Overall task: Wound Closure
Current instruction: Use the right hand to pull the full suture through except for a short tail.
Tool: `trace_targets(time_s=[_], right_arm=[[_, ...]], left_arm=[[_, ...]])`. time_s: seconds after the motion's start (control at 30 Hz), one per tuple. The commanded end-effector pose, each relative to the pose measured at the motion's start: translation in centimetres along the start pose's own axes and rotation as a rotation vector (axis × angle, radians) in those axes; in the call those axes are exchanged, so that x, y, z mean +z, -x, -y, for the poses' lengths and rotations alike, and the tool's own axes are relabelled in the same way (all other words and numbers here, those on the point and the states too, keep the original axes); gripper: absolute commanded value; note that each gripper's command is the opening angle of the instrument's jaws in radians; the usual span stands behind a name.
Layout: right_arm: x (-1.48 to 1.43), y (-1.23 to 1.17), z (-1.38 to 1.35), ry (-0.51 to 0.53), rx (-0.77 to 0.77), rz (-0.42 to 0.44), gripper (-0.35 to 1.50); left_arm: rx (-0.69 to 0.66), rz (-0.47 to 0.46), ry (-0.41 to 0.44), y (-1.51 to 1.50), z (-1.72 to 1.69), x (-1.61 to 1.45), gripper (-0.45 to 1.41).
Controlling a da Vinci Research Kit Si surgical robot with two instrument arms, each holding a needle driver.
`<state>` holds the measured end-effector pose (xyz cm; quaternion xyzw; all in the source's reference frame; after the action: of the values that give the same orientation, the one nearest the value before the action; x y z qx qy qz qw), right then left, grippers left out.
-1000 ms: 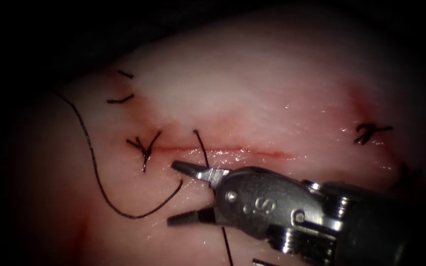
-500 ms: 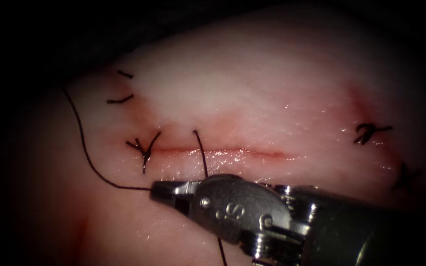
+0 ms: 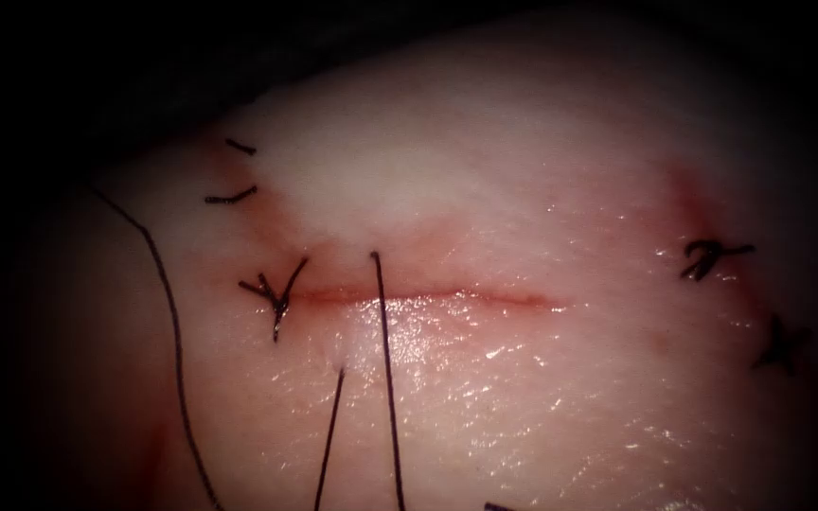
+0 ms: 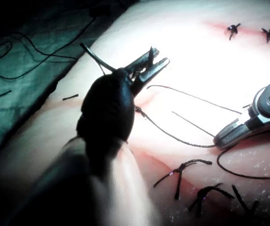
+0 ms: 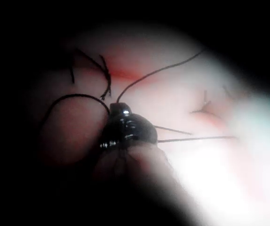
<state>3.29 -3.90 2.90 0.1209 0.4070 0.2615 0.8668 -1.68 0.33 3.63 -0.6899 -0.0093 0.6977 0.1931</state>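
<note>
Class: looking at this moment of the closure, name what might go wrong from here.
The right hand is shut on thread; two strands run straight out of the tissue at the cut: a hard pull may tear it. The open left hand has the needle between its jaws; loose thread nearby may snag it.

In the endoscope view the tissue [image 3: 523,189] is lit dimly from above and in front. It is brightest across its pale middle and is darkened toward every edge until the corners are lost in black. Small glints are thrown off its wet surface below the cut [image 3: 428,295], and the thread [image 3: 385,378] is seen there as a dark line. In the left wrist view the tissue is washed out by strong glare, the left tool [image 4: 158,55] is reduced to a near-black silhouette, and the right tool [image 4: 218,140] is brightly caught. In the right wrist view most is left in shadow, one patch is blown out, and a single highlight is carried on the right tool.
</note>
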Motion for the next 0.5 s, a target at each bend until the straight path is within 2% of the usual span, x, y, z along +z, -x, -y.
trace_targets(time_s=[0.03, 0.13, 0.2, 0.23, 0.27, 0.3, 0.33, 0.4, 0.5], right_arm=[[0.06, -0.24, 0.24, -0.02, 0.006, -0.018, -0.35], [0.01, -0.42, 0.5, -0.043, 0.009, -0.038, -0.35], [0.01, -0.46, 0.5, -0.06, 0.017, -0.047, -0.35], [0.02, -0.47, 0.42, -0.086, -0.043, -0.069, -0.06], [0.02, -0.47, 0.37, -0.09, -0.076, -0.084, 0.46], [0.02, -0.47, 0.31, -0.088, -0.107, -0.103, 0.89], [0.02, -0.46, 0.24, -0.078, -0.15, -0.123, 1.21], [-0.02, -0.43, 0.07, -0.05, -0.207, -0.184, 1.35], [-0.09, -0.41, -0.2, -0.03, -0.235, -0.238, 1.4]], left_arm=[[0.005, 0.014, 0.007, -0.06, 0.01, 0.07, -0.45], [0.008, 0.039, 0.017, -0.18, -0.1, 0.04, -0.45], [0.008, 0.041, 0.021, -0.19, -0.1, 0.01, -0.45], [0.007, 0.04, 0.025, -0.18, -0.08, -0.02, -0.45], [0.007, 0.04, 0.026, -0.17, -0.07, -0.04, -0.45], [0.006, 0.039, 0.029, -0.15, -0.04, -0.06, -0.45], [0.005, 0.045, 0.025, -0.14, -0.02, -0.08, -0.45], [0.001, 0.062, 0.013, -0.12, 0.06, -0.14, -0.45], [-0.012, 0.082, -0.025, -0.09, 0.17, -0.22, -0.45]])
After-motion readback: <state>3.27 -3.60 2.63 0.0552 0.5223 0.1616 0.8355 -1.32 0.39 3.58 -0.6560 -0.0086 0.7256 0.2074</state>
